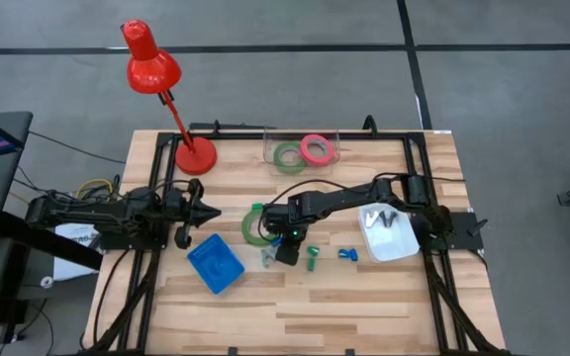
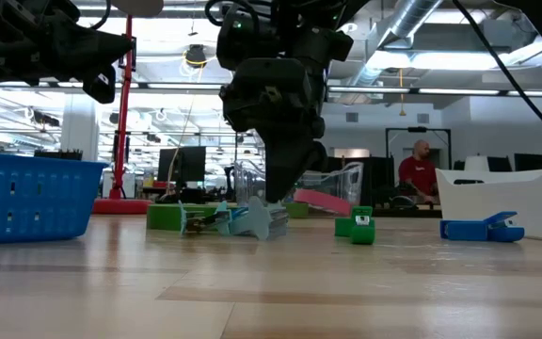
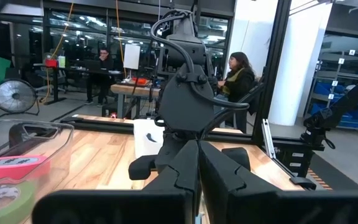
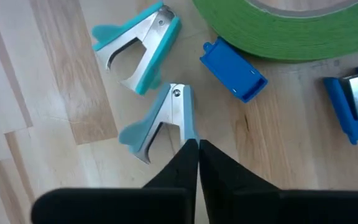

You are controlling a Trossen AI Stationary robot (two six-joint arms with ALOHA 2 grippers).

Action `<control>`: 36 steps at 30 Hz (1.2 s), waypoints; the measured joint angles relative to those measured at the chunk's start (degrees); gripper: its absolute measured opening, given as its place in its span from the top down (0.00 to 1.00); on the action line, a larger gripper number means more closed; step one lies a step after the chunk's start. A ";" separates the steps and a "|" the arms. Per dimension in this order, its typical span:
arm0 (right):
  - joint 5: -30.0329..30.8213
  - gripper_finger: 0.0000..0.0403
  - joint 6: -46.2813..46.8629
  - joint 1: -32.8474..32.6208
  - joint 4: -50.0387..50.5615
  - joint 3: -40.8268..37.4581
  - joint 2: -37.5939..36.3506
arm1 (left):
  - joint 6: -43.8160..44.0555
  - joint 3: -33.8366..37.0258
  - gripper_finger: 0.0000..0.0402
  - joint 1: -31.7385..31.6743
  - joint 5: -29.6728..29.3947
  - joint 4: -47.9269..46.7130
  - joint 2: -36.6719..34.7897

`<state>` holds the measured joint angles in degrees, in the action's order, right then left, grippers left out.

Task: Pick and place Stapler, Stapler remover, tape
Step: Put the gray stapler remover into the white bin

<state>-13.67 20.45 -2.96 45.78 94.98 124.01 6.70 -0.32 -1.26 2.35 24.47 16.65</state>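
**Right claw closed at a teal staple remover, mid-surface**

Closest to the right wrist cam: right claw, fingers pressed together w/ no gap, tips touching the metal end of a teal staple remover lying flat on the wood. Can't tell if it actually grips it. Second teal staple remover lies just beside, apart from the claw. Small blue stapler sits next to the edge of a green tape ring; another blue piece shows at the frame edge, partly cut off.

High view: right arm reaches across to the middle of the surface, claw down near the green ring. Green stapler and blue stapler lie just right of it. Blue basket sits to the left, near the front. Clear tray at the back edge holds a green tape ring and a pink tape ring, overlapping. White bin under the right arm. Red lamp at back left.

Left claw closed, empty, held above the surface on the left side, pointing toward the middle.

Low view: one person in the room behind.
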 joint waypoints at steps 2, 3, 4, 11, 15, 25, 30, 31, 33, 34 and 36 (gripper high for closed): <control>0.00 0.99 -0.01 0.02 0.02 0.00 0.00 | 0.01 0.00 0.98 0.00 0.00 0.02 0.02; 0.00 0.99 -0.02 0.02 0.00 0.00 0.00 | 0.00 0.00 0.98 0.00 0.00 0.03 0.02; 0.01 0.99 -0.02 0.01 0.00 0.00 0.00 | 0.00 0.00 0.98 0.00 0.01 0.04 0.02; -0.06 1.00 -0.02 0.00 0.05 0.00 -0.11 | 0.00 0.00 0.98 0.00 0.02 0.05 0.02; -1.07 1.00 -0.03 0.00 0.57 0.66 -0.44 | 0.00 0.00 0.98 0.00 0.01 0.07 0.02; -3.02 1.00 -3.50 -0.14 3.40 2.98 -3.08 | 0.00 0.00 0.98 0.00 0.01 0.07 0.02; -2.84 1.00 -5.84 -0.35 4.72 3.02 -5.07 | 0.00 0.00 0.98 0.00 0.00 0.07 -0.01; -2.71 1.00 -5.95 -0.35 4.47 3.04 -5.12 | 0.01 0.00 0.98 0.00 0.01 0.07 -0.05; -2.59 1.00 -6.46 -0.32 5.48 2.84 -5.59 | 0.01 -0.02 0.98 0.00 0.00 0.15 0.20; -2.11 1.00 -6.74 -0.28 4.79 2.88 -5.74 | 0.00 -0.02 0.98 0.00 0.00 0.05 0.24; -1.03 1.00 -6.95 -0.28 4.60 3.04 -5.92 | 0.00 -0.02 0.98 0.00 0.02 0.12 0.37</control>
<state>-14.70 13.49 -3.24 50.38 98.02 118.08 6.70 -0.34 -1.26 2.37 24.59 17.02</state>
